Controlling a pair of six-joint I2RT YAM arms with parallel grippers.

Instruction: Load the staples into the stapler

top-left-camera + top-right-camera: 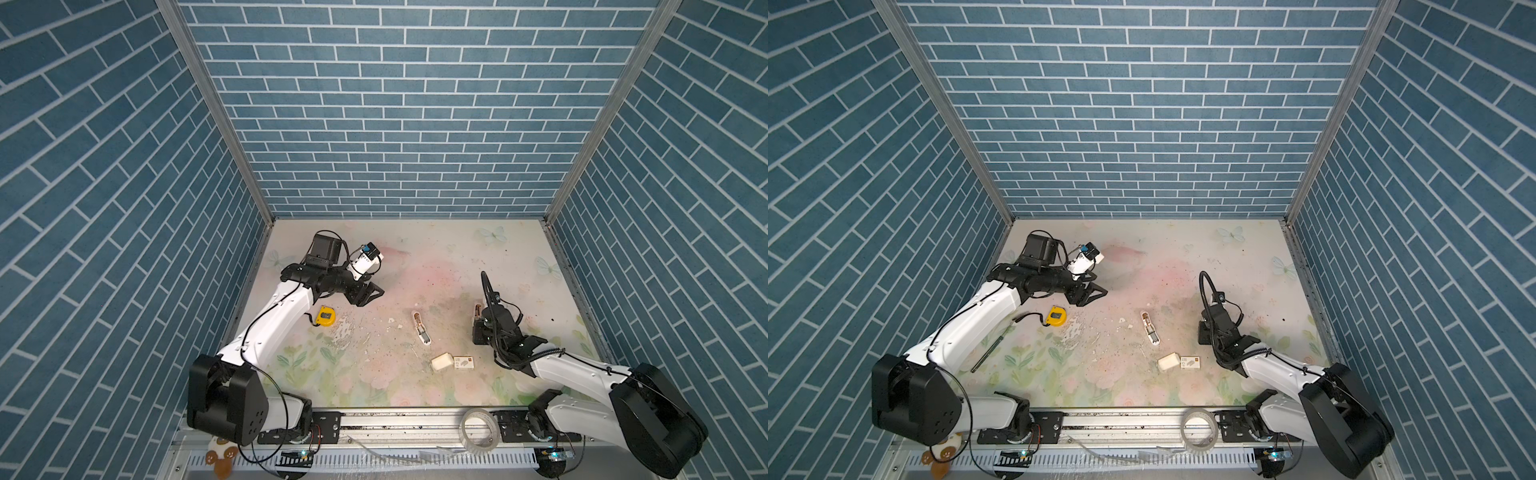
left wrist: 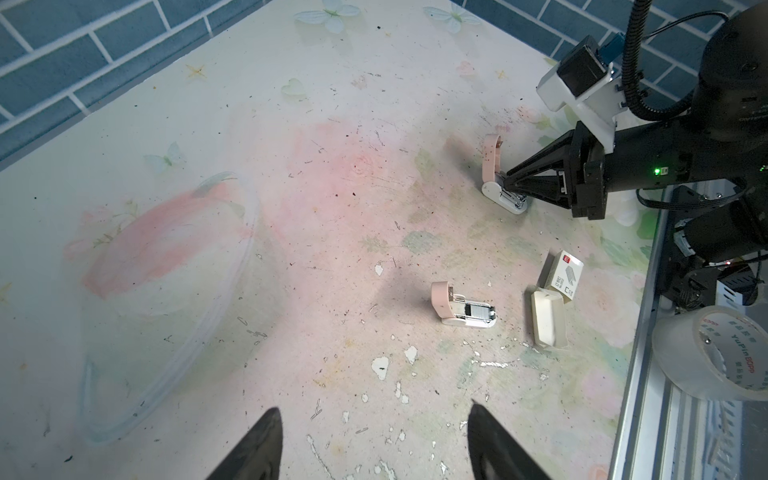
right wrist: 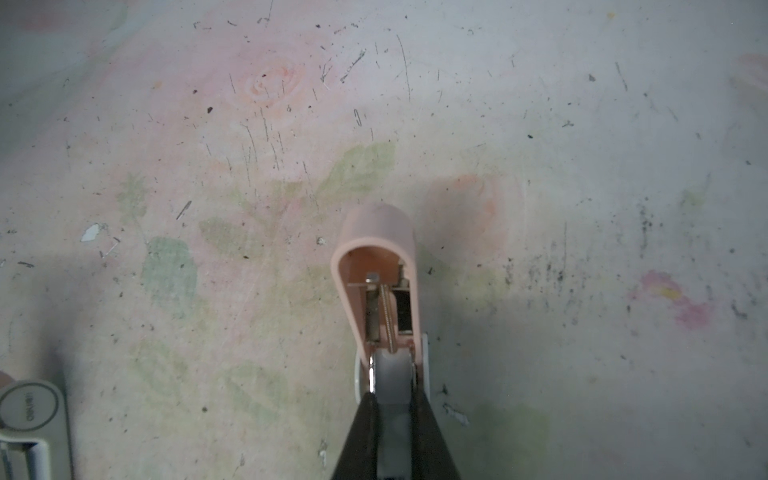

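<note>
Yellow tape measure [image 1: 325,316] on the left; beyond it the left gripper [image 1: 371,297] hovers, jaws apart, arm stretched over the table. Centre, a second stapler [image 1: 420,328] lies open. The staples' white carton [image 1: 463,362] rests near the right gripper [image 2: 508,190] without touching it. That gripper is pinching a strip of staples at the pink stapler's open channel, lid upright. Tape roll [image 2: 715,353] reads YuPin BOPP.

Diffuse overhead light is illuminating both top views evenly. Around the right gripper [image 3: 393,392], the wrist picture is appearing dimmer and softer; a broad shadow is falling beside it.
</note>
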